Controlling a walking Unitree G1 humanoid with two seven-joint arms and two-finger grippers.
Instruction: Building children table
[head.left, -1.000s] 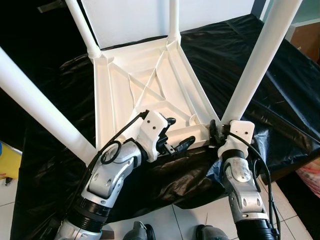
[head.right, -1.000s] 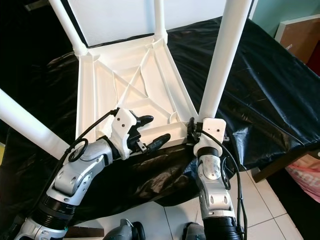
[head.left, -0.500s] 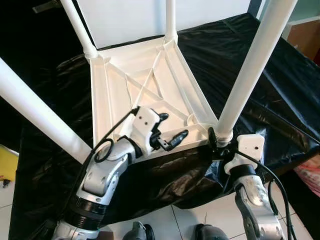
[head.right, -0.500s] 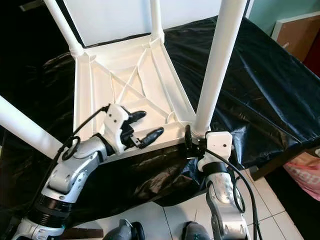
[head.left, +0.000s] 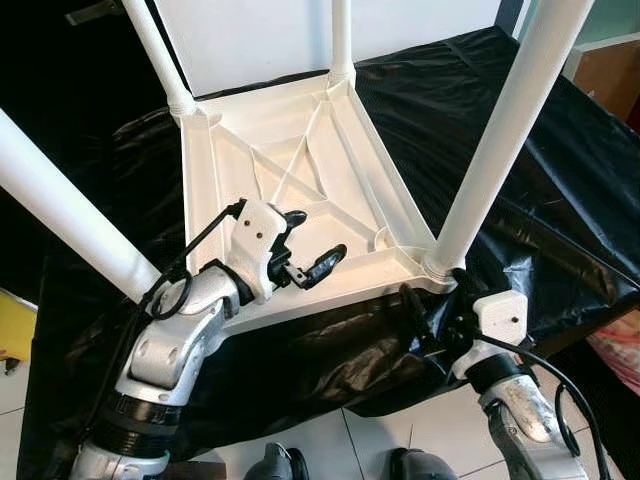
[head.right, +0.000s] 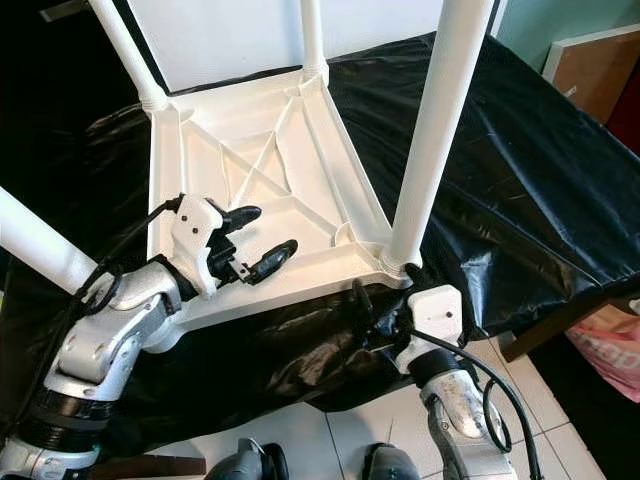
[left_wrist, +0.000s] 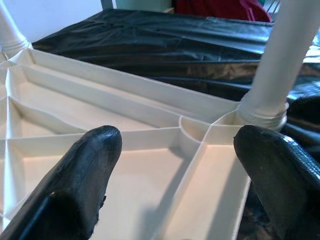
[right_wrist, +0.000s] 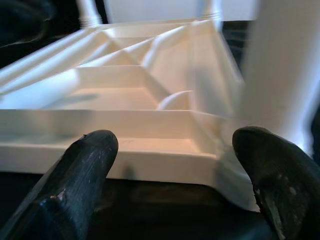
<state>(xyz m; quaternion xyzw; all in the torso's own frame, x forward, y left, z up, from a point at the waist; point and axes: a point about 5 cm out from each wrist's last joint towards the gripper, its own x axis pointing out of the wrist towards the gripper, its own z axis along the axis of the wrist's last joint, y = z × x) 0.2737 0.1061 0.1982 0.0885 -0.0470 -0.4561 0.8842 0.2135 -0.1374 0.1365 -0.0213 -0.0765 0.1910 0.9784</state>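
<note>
The white children's table (head.left: 205, 210) lies upside down on a black sheet, its ribbed underside facing up. Its white legs stand upward: the near right leg (head.left: 495, 140), the near left leg (head.left: 70, 215), and two far legs (head.left: 160, 55). My left gripper (head.left: 316, 236) hovers open just above the underside near the front rim, nothing between its fingers. My right gripper (head.left: 433, 290) is open, low in front of the table's near right corner, a short way back from the base of the near right leg (right_wrist: 280, 80). In the left wrist view the leg socket (left_wrist: 262, 112) sits beyond the fingers (left_wrist: 90, 165).
The black plastic sheet (head.left: 560, 180) drapes over the support and hangs down its front edge. White floor tiles (head.left: 340, 440) and my feet (head.left: 280, 465) lie below. A brown board (head.left: 610, 70) leans at the far right, and something yellow (head.left: 15, 330) sits on the floor at the left.
My right gripper has drawn back from the base of the near right leg. My left gripper has shifted left over the underside, still open.
</note>
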